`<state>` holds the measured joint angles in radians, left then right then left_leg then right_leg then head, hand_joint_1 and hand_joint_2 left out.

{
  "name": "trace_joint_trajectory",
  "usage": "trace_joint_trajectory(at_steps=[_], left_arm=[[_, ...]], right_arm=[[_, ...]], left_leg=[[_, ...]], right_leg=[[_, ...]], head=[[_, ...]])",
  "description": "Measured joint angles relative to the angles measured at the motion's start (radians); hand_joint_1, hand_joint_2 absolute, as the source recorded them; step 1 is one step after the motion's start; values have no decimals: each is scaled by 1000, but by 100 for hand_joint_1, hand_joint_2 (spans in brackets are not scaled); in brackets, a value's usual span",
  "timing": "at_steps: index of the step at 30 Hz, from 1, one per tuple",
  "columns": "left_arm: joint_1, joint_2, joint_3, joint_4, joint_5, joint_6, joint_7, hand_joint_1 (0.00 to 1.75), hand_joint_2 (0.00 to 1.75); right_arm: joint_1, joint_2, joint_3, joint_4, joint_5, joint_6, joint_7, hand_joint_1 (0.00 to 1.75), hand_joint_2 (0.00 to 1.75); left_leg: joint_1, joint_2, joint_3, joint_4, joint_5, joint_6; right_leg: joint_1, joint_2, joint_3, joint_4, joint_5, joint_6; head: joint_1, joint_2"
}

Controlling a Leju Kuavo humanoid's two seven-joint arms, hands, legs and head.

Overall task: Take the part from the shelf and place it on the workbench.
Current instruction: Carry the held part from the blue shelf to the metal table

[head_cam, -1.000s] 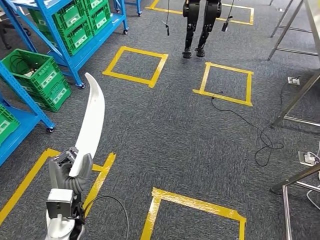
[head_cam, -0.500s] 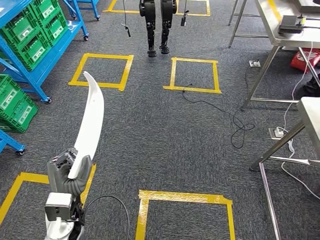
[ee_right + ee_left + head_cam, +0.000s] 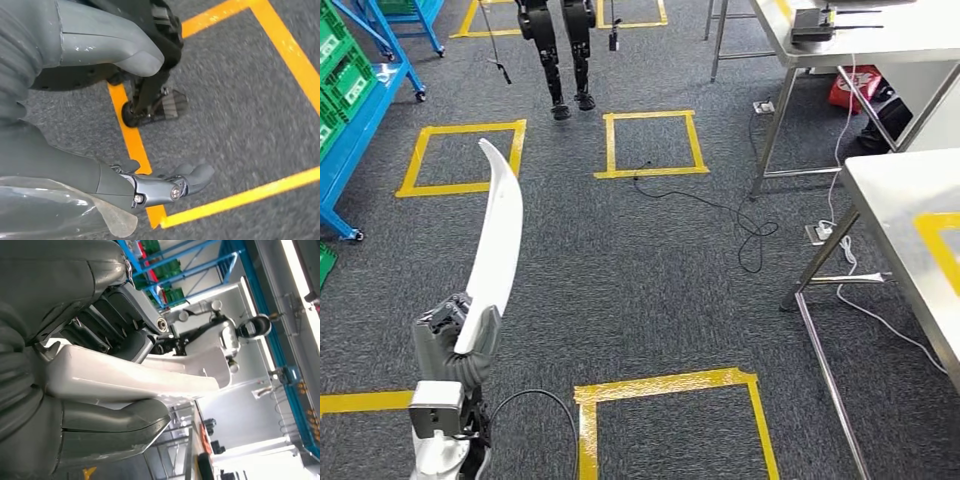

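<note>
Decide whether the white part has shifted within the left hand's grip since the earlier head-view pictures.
No. The white part sits in the left hand as before, judged against the wrist; the floor markings slid because the camera turned.

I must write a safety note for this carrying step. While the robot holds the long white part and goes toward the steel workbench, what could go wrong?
1. The left hand grips the white part only at its lower end; the long free end may swing or slip.
2. Black cables lie on the carpet beside the workbench; a foot might catch them.
3. The tall part could strike the workbench edge on approach.
</note>
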<state>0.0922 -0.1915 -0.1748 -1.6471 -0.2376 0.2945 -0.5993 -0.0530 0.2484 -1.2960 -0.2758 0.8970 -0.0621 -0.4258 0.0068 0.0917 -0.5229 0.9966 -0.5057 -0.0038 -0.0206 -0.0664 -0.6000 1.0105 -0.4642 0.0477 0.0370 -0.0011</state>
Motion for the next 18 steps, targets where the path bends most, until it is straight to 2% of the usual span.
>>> trace_joint_trajectory(at_steps=[2, 3, 4, 6, 7, 8, 9, 10, 11, 13, 14, 15, 17, 18], left_arm=[[-3, -1, 0, 0, 0, 3, 0, 175, 175], [-4, -1, 0, 0, 0, 5, 0, 175, 175], [-6, -1, 0, 0, 0, 6, 0, 175, 175], [-6, -1, 0, 0, 0, 9, 1, 175, 175], [-6, 0, 0, 1, 0, 9, 1, 175, 175], [-5, 1, 0, 1, 0, 9, 1, 175, 175], [-4, 1, 0, 2, 0, 9, 1, 175, 175], [-4, 1, 0, 2, 0, 8, 2, 175, 175], [-5, 1, 0, 2, 0, 8, 2, 175, 175], [-6, 1, 0, 2, -2, 9, 2, 175, 175], [-7, 1, 0, 2, -3, 10, 2, 175, 175], [-7, 1, 0, 2, -4, 11, 2, 175, 175], [-9, 0, 0, 2, -6, 13, 3, 175, 175], [-9, -2, 0, 2, -7, 13, 3, 175, 175]], right_arm=[[2, 1, 0, 0, 2, 1, 0, 0, 175], [3, 1, 0, 0, 2, 1, 0, 0, 175], [3, 1, 0, 0, 3, 1, 1, 0, 175], [2, 1, -1, 0, 4, 2, 1, 0, 175], [1, 1, -1, 0, 5, 2, 0, 0, 175], [1, 1, -1, 0, 6, 2, 0, 0, 175], [2, 1, -1, 0, 6, 2, 0, 0, 175], [3, 2, -1, 0, 7, 2, 0, 0, 175], [3, 2, -1, 0, 8, 2, 0, 0, 175], [2, 3, -1, 0, 10, 3, 0, 0, 175], [2, 3, -1, 0, 10, 3, 0, 0, 175], [3, 4, -1, 0, 11, 3, 0, 0, 175], [7, 4, -1, 0, 11, 3, 0, 0, 175], [9, 4, -1, 0, 11, 3, 0, 0, 175]], left_leg=[[6, 11, 8, 1, -8, -10], [10, 1, 7, 12, -21, -14], [12, -19, -5, 44, -44, -16], [11, -67, -64, 174, -109, -12], [9, -78, -102, 247, -135, -8], [6, -82, -132, 297, -143, -3], [3, -85, -147, 311, -130, 4], [-1, -89, -142, 281, -96, 12], [-6, -101, -122, 220, -49, 21], [-11, -146, -75, 93, 20, 34], [-12, -162, -60, 54, 31, 36], [-12, -170, -54, 37, 29, 36], [-11, -153, -49, 21, 28, 35], [-8, -142, -46, 14, 30, 38]], right_leg=[[3, 23, -1, 1, -2, -20], [4, 34, 1, 1, -3, -28], [4, 44, 4, 0, -3, -35], [7, 67, 6, -1, -4, -45], [10, 80, 7, 0, -4, -48], [14, 95, 9, 0, -5, -51], [18, 110, 11, 0, -6, -53], [21, 125, 14, 0, -7, -54], [22, 140, 18, 1, -8, -55], [23, 167, 20, 2, -10, -54], [22, 177, 16, 4, -10, -51], [21, 187, 12, 4, -9, -47], [18, 199, 2, 3, -7, -39], [20, 184, -5, 10, -14, -34]], head=[[-2, 0], [-3, 0], [-5, 0], [-11, 0], [-13, 0], [-15, 0], [-15, 0], [-15, 0], [-15, 0], [-15, 0], [-15, 0], [-14, 0], [-15, 0], [-14, 0]])
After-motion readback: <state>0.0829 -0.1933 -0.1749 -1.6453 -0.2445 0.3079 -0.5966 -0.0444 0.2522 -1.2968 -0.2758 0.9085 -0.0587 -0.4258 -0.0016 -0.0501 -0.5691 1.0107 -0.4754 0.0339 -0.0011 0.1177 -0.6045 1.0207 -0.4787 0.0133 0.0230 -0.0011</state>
